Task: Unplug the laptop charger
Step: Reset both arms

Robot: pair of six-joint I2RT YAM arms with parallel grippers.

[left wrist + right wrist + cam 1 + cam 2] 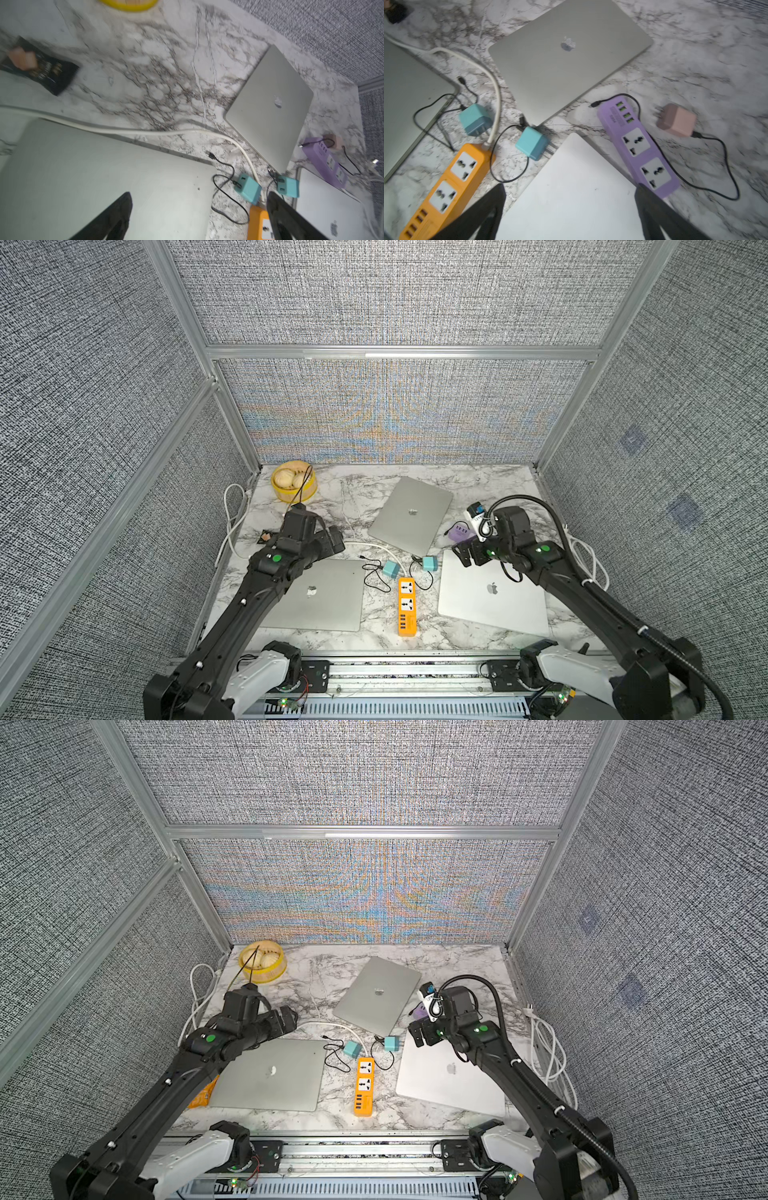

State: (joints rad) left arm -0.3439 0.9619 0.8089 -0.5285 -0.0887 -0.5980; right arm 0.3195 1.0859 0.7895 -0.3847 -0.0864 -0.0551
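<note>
Lower centre in a top view, teal chargers (pixel 390 569) lay unplugged beside the orange power strip (pixel 407 605); the left gripper (pixel 199 195) and right gripper (pixel 570 185) stood wide open, empty.

Grey woven-fabric wall panels (pixel 386 294) enclose three sides, set in silver aluminium frame rails (pixel 399 352). White marble-patterned tabletop with grey veins (pixel 353 489) as base. Slotted metal rail (pixel 415 672) along near edge. Even, bright lighting.
</note>
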